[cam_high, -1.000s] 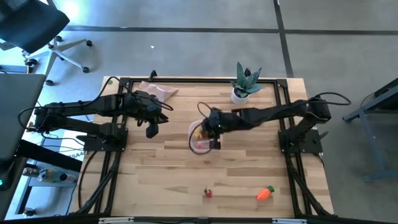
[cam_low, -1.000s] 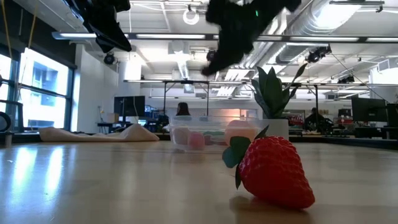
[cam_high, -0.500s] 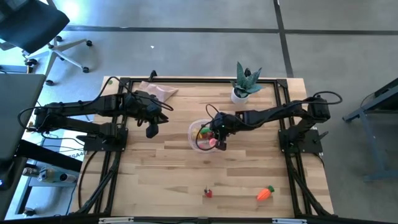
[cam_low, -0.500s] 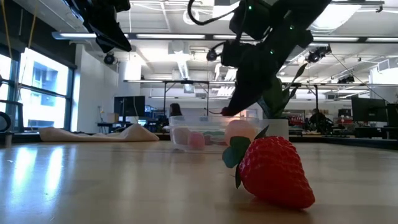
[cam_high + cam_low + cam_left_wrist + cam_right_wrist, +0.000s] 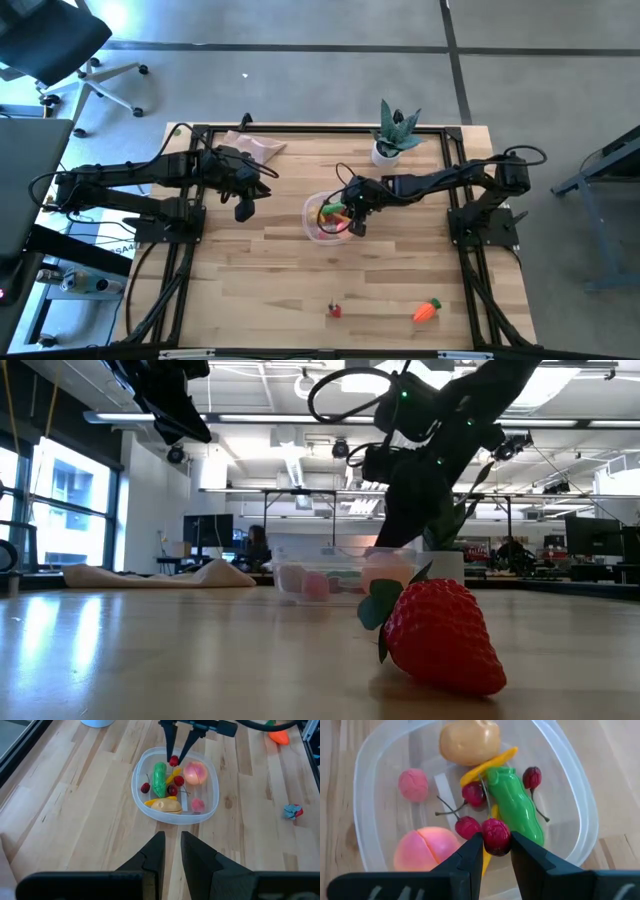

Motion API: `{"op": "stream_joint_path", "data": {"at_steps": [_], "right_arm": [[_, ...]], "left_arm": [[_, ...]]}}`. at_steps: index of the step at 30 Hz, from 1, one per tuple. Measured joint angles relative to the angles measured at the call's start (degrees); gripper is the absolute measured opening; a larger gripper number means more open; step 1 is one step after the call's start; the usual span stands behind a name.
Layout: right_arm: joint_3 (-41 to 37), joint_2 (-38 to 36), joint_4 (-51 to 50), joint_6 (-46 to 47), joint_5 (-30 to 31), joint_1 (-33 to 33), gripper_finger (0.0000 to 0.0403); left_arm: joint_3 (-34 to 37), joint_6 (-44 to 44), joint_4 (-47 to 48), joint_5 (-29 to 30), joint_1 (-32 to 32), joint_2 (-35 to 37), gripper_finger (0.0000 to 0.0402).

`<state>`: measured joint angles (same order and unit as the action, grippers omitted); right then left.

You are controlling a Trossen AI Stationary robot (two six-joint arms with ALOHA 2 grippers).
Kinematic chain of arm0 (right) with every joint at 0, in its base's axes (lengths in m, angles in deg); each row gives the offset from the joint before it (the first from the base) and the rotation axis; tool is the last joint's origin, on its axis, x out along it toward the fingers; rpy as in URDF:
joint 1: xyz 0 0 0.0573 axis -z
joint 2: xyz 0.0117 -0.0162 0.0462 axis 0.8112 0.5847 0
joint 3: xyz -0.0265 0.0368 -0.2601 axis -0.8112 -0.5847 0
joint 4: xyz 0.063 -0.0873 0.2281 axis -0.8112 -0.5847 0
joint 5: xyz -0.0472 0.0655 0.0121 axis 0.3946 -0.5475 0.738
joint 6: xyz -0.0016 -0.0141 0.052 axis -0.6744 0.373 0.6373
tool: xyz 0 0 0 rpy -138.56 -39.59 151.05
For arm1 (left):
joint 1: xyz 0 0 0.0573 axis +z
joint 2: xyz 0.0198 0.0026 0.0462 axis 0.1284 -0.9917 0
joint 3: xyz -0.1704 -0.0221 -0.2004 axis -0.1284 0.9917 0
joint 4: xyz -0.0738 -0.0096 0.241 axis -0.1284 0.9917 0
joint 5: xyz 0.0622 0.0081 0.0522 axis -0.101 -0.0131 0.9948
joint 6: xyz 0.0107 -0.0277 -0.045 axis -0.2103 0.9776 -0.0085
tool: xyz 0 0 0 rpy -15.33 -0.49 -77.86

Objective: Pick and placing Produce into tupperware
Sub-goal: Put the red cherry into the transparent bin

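The clear round tupperware [image 5: 309, 226] sits mid-table and holds a green pepper [image 5: 515, 807], a peach-coloured ball [image 5: 422, 847], a tan piece [image 5: 469, 741], yellow slices, a pink ball and cherries. My right gripper [image 5: 354, 221] reaches down into it, shut on a small red cherry [image 5: 495, 836]. A red strawberry [image 5: 334, 310] and an orange carrot [image 5: 427, 311] lie on their sides by the table's near edge. My left gripper [image 5: 243, 209] hangs shut over bare wood left of the tupperware. My right gripper pinches the red cherry [image 5: 173, 761] between its two fingertips [image 5: 472, 851], by the round body. The fingers come from above, pointing down and slanting in from the table's right. The cherry hangs inside the tupperware rim, just over the other pieces; whether it touches them I cannot tell.
A spiky green plant in a white pot [image 5: 392, 135] stands at the far edge, right of centre. A beige cloth [image 5: 255, 147] lies at the far left. A black frame [image 5: 320, 129] runs round the table's edges. Bare wood stretches between the tupperware and the near-edge produce.
My right gripper has come down from well above the tupperware into its opening, shifting slightly toward the table's right, with the red cherry between its fingers. The left arm, the strawberry and the carrot have kept still.
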<state>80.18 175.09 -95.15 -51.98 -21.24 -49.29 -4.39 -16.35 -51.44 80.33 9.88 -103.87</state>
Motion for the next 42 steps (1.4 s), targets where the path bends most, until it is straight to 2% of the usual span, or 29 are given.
{"op": "stream_joint_path", "data": {"at_steps": [33,42], "right_arm": [[0.04,1.92,0.82,-1.73,-1.09,0.33,0.0085],[0.04,1.92,1.12,-1.73,-1.47,0.33,0.0105]], "left_arm": [[0.0,0.0,0.02,-0.02,-0.02,-0.02,0.0051],[0.0,0.0,0.02,-0.01,-0.01,-0.02,0.0051]]}}
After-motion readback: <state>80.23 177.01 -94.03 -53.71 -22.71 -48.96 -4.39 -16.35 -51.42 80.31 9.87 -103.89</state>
